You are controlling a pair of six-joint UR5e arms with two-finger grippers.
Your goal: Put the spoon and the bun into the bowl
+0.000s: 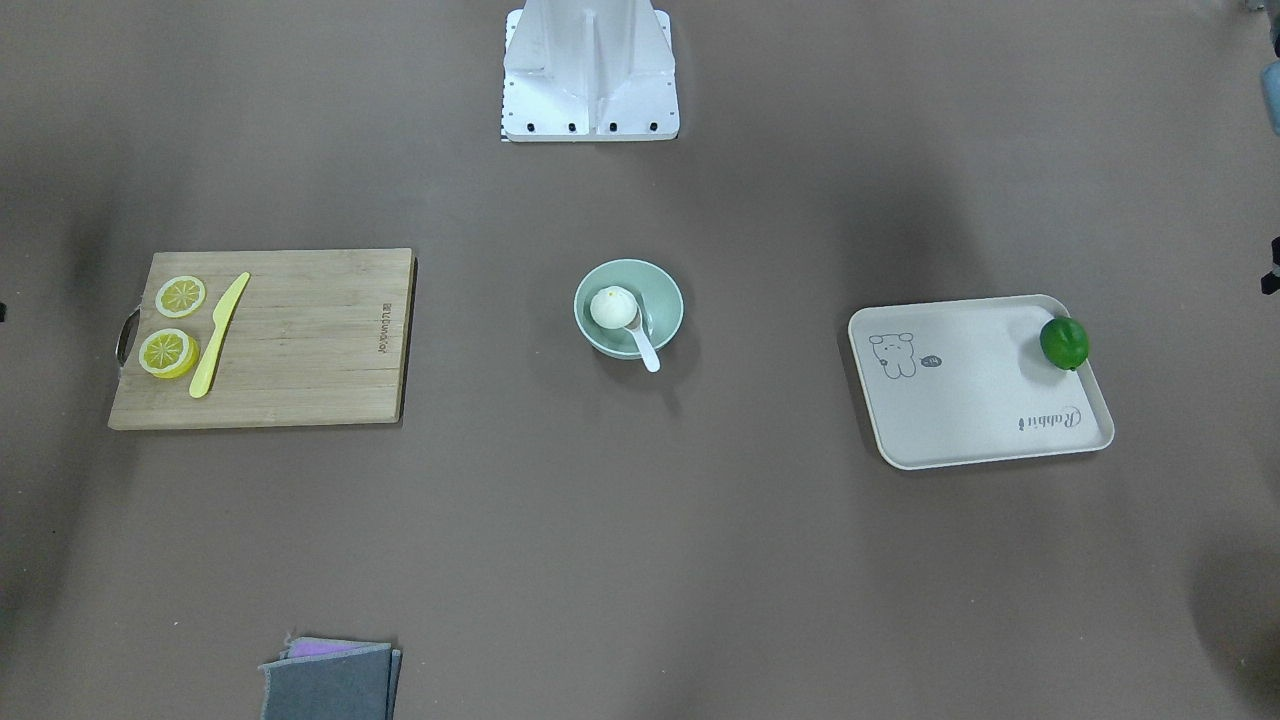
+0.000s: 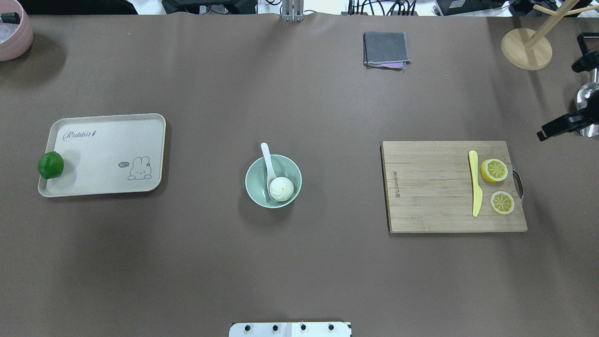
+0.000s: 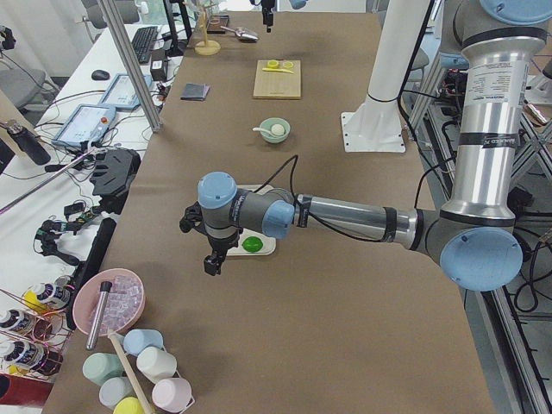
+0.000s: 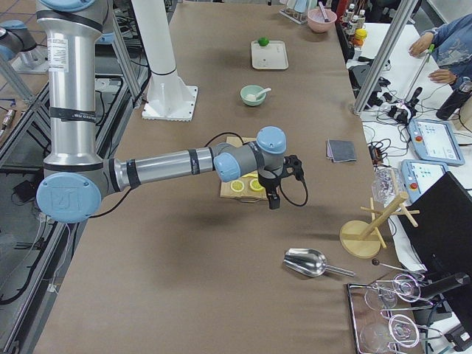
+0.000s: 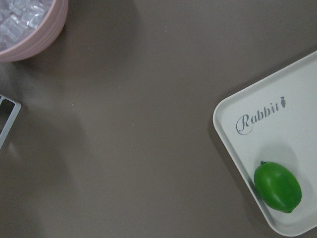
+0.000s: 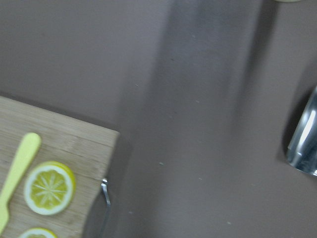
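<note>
Left tool (image 3: 210, 263) and right tool (image 4: 273, 200) hung aside; clenched or not, I couldn't tell. Bun (image 1: 610, 307) and spoon (image 1: 645, 350) sat in the bowl (image 1: 655, 283), frame centre; a nudge might flip the overhanging spoon out.

- The cream tray (image 5: 297, 144) has the word "Rabbit" on it, in curly grey letters near one corner.
- The wooden board (image 2: 430, 187) has a small dark stamp by one edge, too tiny to read.
</note>
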